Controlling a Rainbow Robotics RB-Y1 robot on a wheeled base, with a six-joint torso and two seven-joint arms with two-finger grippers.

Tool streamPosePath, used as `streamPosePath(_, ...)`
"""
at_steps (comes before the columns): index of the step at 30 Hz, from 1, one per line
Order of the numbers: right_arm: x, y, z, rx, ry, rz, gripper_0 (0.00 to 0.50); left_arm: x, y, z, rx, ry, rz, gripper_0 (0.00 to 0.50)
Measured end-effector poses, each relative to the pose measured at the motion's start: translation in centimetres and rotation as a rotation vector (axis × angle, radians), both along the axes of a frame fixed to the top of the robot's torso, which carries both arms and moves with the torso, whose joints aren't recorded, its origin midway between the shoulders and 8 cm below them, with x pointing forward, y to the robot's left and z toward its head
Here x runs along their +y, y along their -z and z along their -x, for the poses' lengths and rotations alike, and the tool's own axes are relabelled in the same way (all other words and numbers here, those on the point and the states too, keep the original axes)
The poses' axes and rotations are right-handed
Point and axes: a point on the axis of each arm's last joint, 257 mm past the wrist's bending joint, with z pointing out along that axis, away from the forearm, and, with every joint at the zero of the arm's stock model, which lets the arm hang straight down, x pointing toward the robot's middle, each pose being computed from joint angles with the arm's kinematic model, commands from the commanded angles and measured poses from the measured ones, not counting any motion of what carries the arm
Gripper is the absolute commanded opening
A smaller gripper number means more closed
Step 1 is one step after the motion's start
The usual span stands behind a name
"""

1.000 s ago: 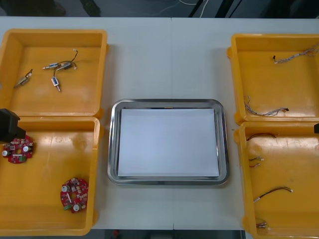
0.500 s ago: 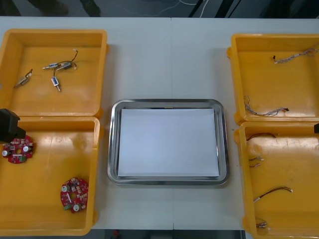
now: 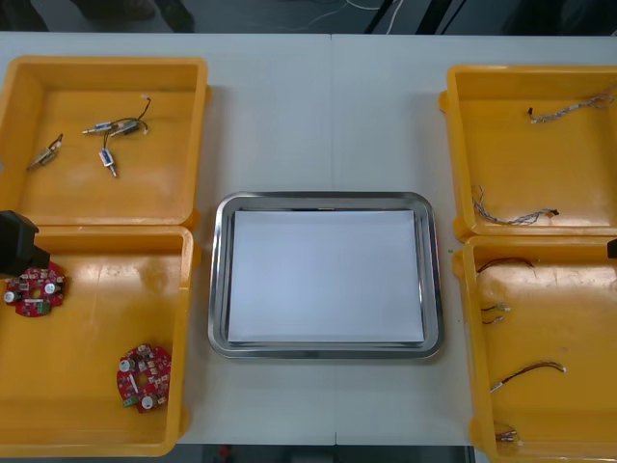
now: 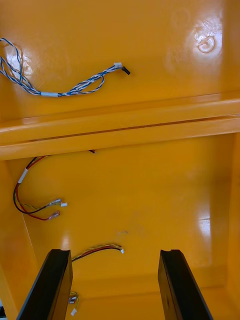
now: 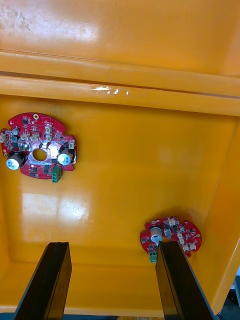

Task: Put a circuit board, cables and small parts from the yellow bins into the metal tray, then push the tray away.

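Two round red circuit boards (image 3: 35, 288) (image 3: 144, 376) lie in the near left yellow bin (image 3: 185, 318). My left gripper (image 3: 17, 243) hovers over that bin's far left corner, beside the first board. In the left wrist view it (image 5: 112, 285) stands open and holds nothing, with one board (image 5: 171, 239) close to a fingertip (image 5: 177, 280) and the other board (image 5: 37, 145) farther off. My right gripper (image 4: 115, 285) is open above the near right bin, over red and yellow cables (image 4: 97, 249) (image 4: 35, 200). The metal tray (image 3: 220, 280), white inside, sits at the centre.
Small metal parts (image 3: 104, 143) lie in the far left bin (image 3: 106, 64). Twisted blue and white cables (image 3: 516, 217) are in the far right bin (image 3: 453, 145), and more cables (image 3: 525, 371) in the near right bin (image 3: 469, 338). Bare table lies beyond the tray.
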Motion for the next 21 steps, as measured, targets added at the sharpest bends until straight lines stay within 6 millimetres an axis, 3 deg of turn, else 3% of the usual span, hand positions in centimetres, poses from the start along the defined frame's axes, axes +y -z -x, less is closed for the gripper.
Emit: streamPosePath(21,0.0,0.0,0.0,0.0,0.0,0.0,0.5,0.0,0.0,0.0,0.0,0.0,0.0,0.5)
